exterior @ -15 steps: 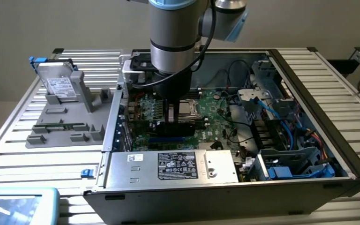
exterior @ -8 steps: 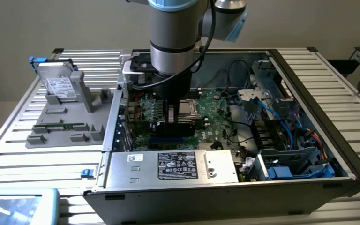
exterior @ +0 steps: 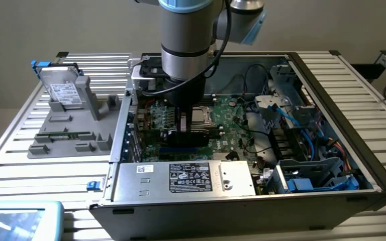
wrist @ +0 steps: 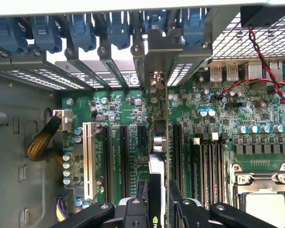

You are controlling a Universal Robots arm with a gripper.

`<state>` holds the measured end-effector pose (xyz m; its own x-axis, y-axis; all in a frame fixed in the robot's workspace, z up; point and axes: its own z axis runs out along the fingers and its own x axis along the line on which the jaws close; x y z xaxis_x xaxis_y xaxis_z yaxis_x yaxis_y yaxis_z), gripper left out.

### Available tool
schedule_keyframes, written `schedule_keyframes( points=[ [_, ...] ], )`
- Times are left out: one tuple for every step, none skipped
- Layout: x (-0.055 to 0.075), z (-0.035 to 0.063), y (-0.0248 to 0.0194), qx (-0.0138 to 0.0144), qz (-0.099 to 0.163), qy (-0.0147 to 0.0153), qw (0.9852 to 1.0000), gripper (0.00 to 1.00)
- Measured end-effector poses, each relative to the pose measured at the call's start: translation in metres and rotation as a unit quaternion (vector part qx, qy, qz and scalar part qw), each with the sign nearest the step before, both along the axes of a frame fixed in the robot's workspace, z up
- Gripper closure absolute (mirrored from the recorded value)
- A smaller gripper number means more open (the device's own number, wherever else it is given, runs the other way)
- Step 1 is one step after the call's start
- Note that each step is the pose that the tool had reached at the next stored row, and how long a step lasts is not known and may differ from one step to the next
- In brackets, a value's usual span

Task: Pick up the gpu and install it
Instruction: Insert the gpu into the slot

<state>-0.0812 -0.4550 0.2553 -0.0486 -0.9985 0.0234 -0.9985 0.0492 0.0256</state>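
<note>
The gripper [wrist: 156, 195] holds the gpu [wrist: 156, 168] tight, edge-down over the motherboard [wrist: 115, 111] — if the card leans, it could go in crooked and bend.

Inside case [exterior: 247, 221], gpu [wrist: 156, 190] sat edge-on above motherboard [wrist: 118, 109]; drive rack [exterior: 79, 125] lay outside case, to exterior view's left.

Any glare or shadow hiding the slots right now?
Wrist view: the case rim is blown out white, while the motherboard is evenly lit. Exterior view: the gpu sits dark in shadow under the arm.
</note>
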Motion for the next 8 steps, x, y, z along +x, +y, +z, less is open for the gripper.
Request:
schedule_keyframes(
  points=[
    [0.0,-0.0001,-0.0002,0.0001,0.0,0.0,1.0,0.72],
    [0.0,-0.0002,-0.0004,0.0001,0.0,0.0,1.0,0.72],
    [0.0,-0.0001,-0.0004,0.0001,0.0,0.0001,1.0,0.72],
    [0.0,-0.0001,-0.0006,0.0,0.0,0.0002,1.0,0.72],
    [0.0,-0.0001,-0.0006,0.0,0.0,0.0003,1.0,0.72],
    [0.0,-0.0001,-0.0007,-0.0001,0.0,0.0003,1.0,0.72],
    [0.0,-0.0001,-0.0011,0.0,0.0,0.0004,1.0,0.72],
    [0.0,-0.0002,-0.0014,0.0,0.0,0.0005,1.0,0.72]
  ],
)
